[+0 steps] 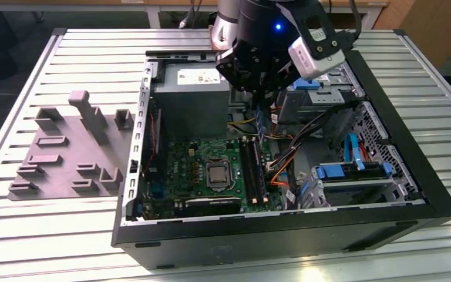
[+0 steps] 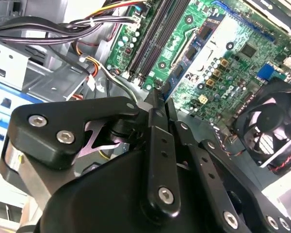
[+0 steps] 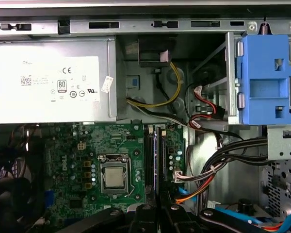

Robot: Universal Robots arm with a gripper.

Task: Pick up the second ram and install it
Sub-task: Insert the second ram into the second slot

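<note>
Blue second ram [image 3: 155, 160] is gripped edge-on by the closed gripper [image 2: 157, 94] above the memory slots [image 1: 253, 167], at the processor socket's [image 3: 114, 177] three o'clock.

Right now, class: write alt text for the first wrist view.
A black gripper holds a thin dark blue ram stick edge-on over long black memory slots on the green motherboard. A grey metal power supply lies beyond.
</note>
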